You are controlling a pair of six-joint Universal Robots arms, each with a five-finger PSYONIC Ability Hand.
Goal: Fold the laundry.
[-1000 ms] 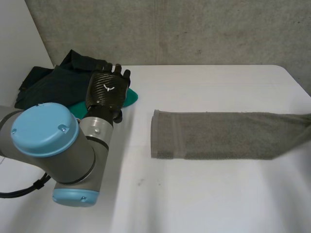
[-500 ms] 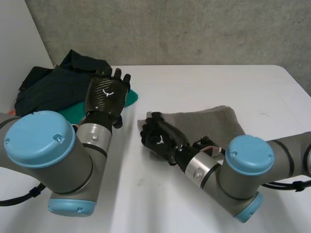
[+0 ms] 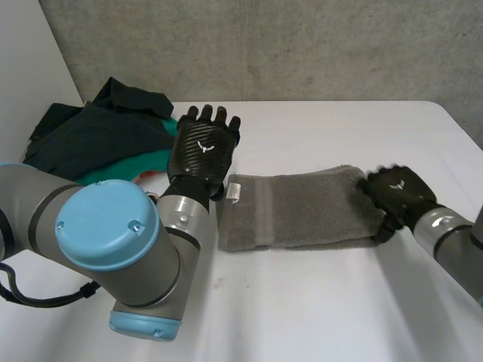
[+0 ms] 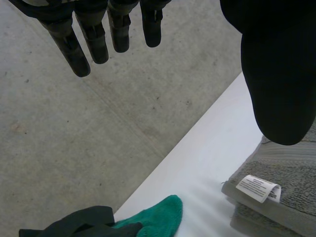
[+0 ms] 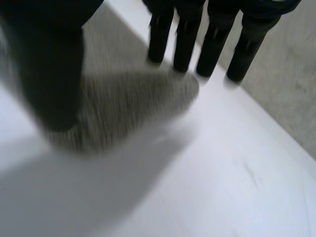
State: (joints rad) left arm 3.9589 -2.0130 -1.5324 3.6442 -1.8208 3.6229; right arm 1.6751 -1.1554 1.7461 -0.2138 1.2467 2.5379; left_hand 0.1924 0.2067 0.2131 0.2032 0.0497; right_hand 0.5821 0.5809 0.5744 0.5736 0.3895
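Grey towel (image 3: 302, 211) end under your R hand (image 3: 396, 197), fingers (image 5: 215, 44) straight, nothing gripped; L hand (image 3: 202, 151) loose too. Drag on lift-off cd undo fold.

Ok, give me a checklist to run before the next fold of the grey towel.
Grey terry towel lies folded flat on the white table: ok.
Left hand open, beside the towel's labelled end: ok.
Right hand open, at the towel's other end: ok.
A hand gripping the towel: not ok.
Pile of dark and green clothes clear of the towel: ok.
Layer edges matched under the right hand: cannot tell.
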